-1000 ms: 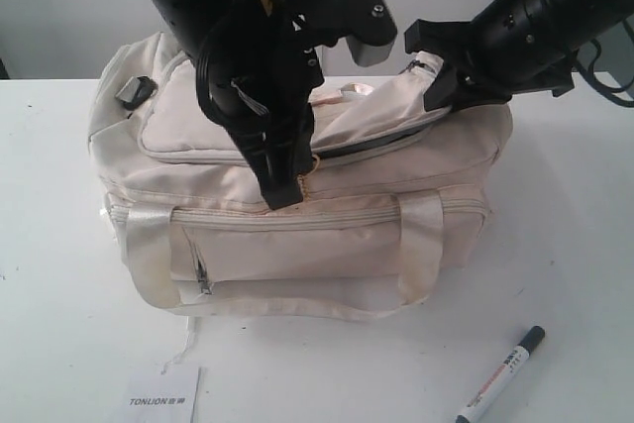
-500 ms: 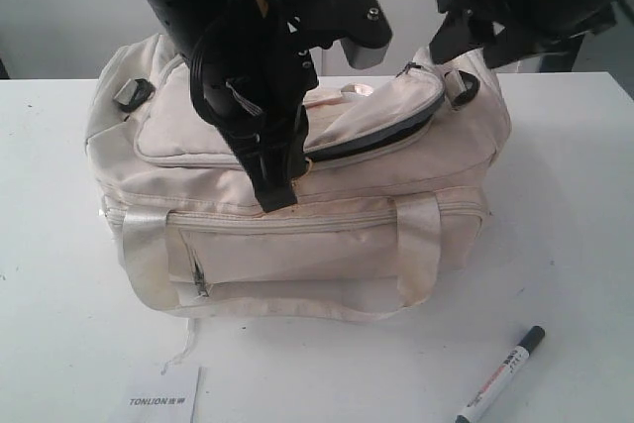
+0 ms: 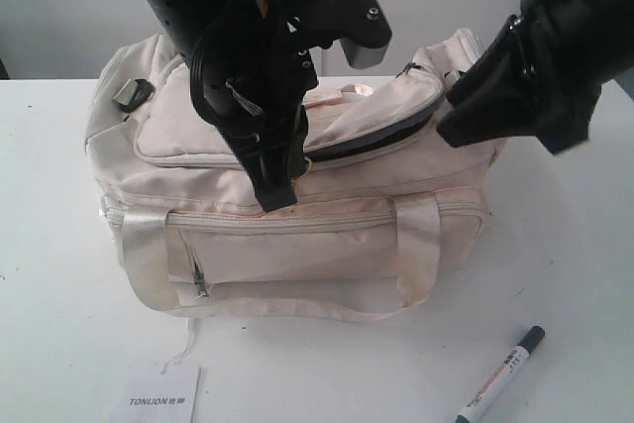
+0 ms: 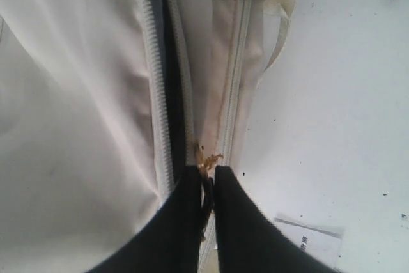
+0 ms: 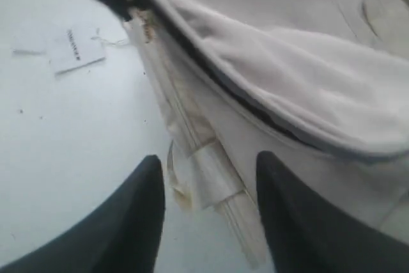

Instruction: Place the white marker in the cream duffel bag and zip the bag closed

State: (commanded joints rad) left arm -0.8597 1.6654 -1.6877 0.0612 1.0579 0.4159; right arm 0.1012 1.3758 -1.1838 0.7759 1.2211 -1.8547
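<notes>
While the slim white-barrelled marker [image 3: 500, 375] with its black cap lies bare on the smooth white table [image 3: 59, 344], at about 4 o'clock from the bag and well apart from it, cap pointing to 1 o'clock, neither arm holds it. The large soft cream fabric duffel bag [image 3: 297, 245] sits slumped and creased mid-table, with shiny strap handles looped down its front over a zipped pocket. Its top flap gapes towards 3 o'clock, showing a dark slit of lining. The black left gripper [image 4: 208, 174] has its fingers pressed almost together on the toothed zip line of that flap, pinching a small golden zip tab [image 4: 206, 158] that juts from the tips. The black right gripper [image 5: 209, 161] hangs at the bag's 2 o'clock end, fingers spread wide with nothing between them. A flat white card printed TONLION [image 3: 163, 395] lies at 7 o'clock. A pale wall [image 3: 59, 17] stands behind the table
</notes>
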